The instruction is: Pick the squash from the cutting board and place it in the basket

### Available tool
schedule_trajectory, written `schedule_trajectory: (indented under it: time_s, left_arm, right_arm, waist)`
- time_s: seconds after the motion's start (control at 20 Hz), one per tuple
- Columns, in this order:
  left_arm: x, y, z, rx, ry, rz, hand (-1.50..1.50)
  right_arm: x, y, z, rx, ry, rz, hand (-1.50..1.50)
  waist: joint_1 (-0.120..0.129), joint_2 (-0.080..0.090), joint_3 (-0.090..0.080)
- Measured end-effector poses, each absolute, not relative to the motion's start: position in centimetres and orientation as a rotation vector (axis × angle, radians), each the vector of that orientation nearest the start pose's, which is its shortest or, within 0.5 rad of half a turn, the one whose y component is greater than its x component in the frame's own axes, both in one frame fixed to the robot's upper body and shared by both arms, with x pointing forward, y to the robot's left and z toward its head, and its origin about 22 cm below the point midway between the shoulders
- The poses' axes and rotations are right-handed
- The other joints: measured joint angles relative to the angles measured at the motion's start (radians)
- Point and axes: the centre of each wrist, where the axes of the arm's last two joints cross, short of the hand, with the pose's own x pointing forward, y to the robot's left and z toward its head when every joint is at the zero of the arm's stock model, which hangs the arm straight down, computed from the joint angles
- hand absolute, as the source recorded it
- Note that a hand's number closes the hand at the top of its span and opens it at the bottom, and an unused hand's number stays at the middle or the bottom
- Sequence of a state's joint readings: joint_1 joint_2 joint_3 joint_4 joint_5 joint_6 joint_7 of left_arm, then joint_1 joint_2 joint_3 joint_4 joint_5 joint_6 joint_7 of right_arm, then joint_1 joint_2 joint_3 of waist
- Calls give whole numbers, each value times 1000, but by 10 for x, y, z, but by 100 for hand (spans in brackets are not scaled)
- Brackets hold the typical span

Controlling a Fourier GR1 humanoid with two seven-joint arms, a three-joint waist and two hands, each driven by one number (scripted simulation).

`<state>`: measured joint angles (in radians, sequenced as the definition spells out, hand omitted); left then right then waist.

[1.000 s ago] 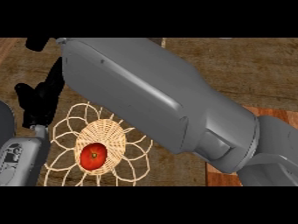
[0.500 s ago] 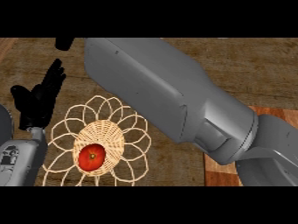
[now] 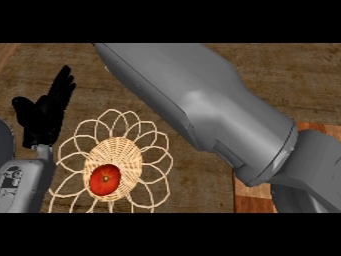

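**Squash in the basket, right arm blocking the view**

The squash (image 3: 105,179) lies in the basket (image 3: 114,165) at the near left of the table (image 3: 306,85). The left robot hand (image 3: 46,112) rests spread, fingers up, just beside the basket. The right robot hand is hidden, so its state is unknown; its forearm (image 3: 202,105) could clip the basket's rim when swinging back.

L forearm (image 3: 14,182) at 8 o'clock: grey casing w/ small dark markings, ending in a black hand (image 3: 46,112). R forearm (image 3: 202,105), centre to 4 o'clock: bulky smooth grey shell, seam near the elbow.

squash (image 3: 105,179) in basket (image 3: 129,127), cutting board (image 3: 256,197) at right
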<state>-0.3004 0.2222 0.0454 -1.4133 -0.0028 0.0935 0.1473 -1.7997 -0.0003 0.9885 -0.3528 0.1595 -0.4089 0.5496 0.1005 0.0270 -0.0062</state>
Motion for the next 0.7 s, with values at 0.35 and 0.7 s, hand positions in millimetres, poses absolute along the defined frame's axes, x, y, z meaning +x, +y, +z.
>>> schedule_trajectory:
  time_s: [0.35, 0.7]
  left_arm:
    - [315, 263, 58, 208, -1557, -113, 0]
    - [314, 261, 59, 215, -1561, -114, 0]
  right_arm:
    - [403, 71, 285, -1198, -1768, 1072, 150]
    - [411, 62, 280, -1179, -1573, 1199, 150]
  waist:
    - [11, 3, 0]
    - [12, 5, 0]
